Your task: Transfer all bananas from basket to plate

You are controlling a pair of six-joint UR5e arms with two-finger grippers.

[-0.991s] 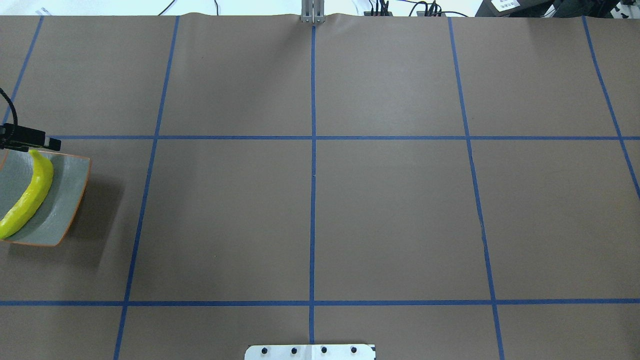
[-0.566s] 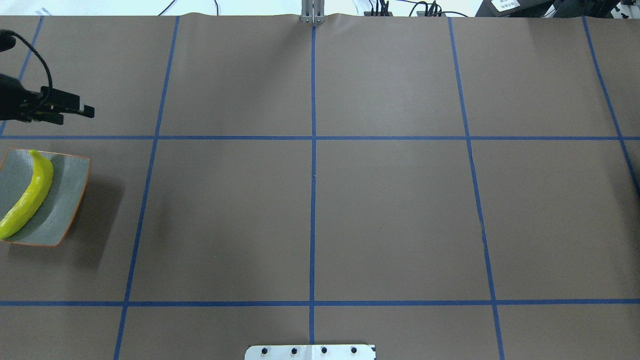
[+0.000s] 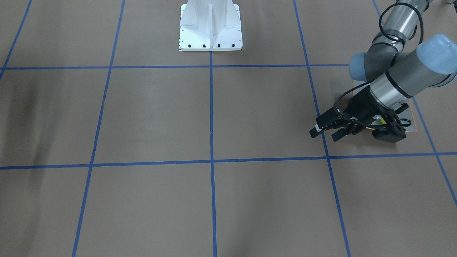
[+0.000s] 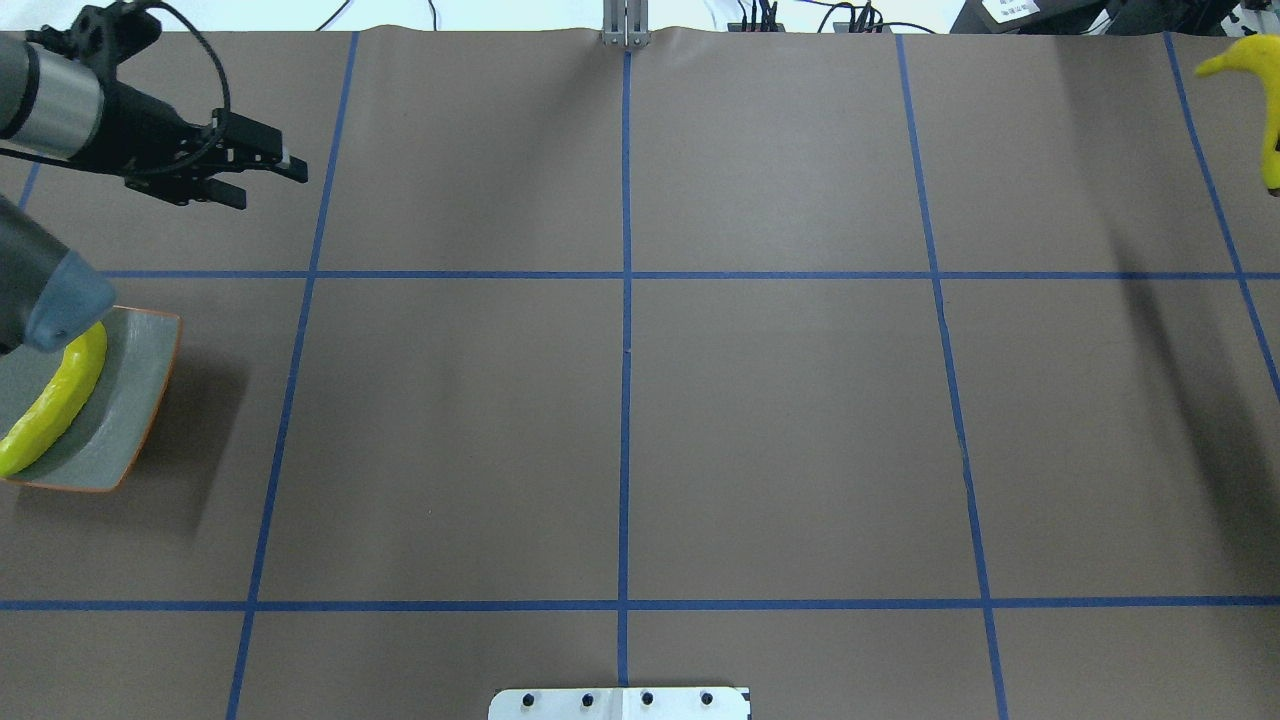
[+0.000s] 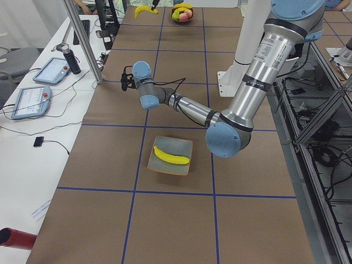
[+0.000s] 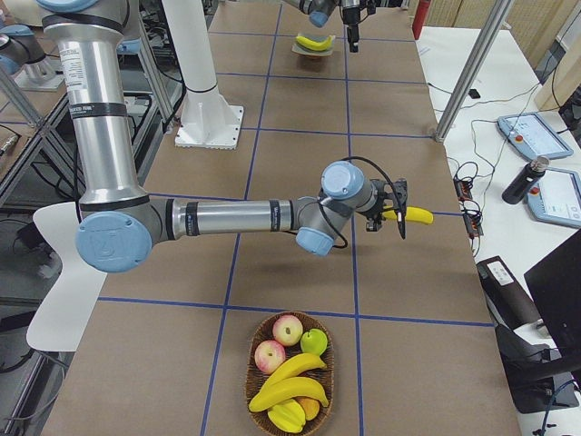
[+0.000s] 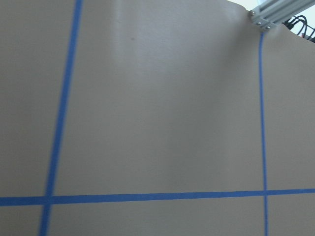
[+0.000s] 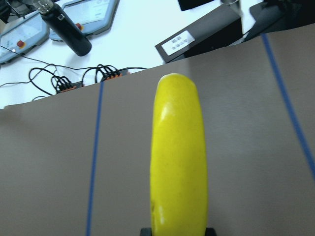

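Observation:
The grey-green plate (image 4: 135,400) sits at the table's left edge with one yellow banana (image 4: 50,410) lying on it; my left arm's elbow hangs over its corner. My left gripper (image 4: 275,188) is open and empty, above the table beyond the plate; it also shows in the front-facing view (image 3: 325,134). My right gripper (image 6: 392,211) is shut on a second banana (image 8: 179,157) and holds it in the air at the far right (image 4: 1268,100). The wicker basket (image 6: 257,401) holds more bananas (image 6: 289,391).
Apples (image 6: 289,329) lie in the basket with the bananas. The white robot base (image 3: 210,26) stands at the table's near middle edge. A metal post (image 4: 625,25) stands at the far edge. Blue tape lines grid the brown table.
My left gripper has left the plate's far corner and moved farther away and to the right, with its elbow now over the plate. A banana has come into the overhead view at the top right.

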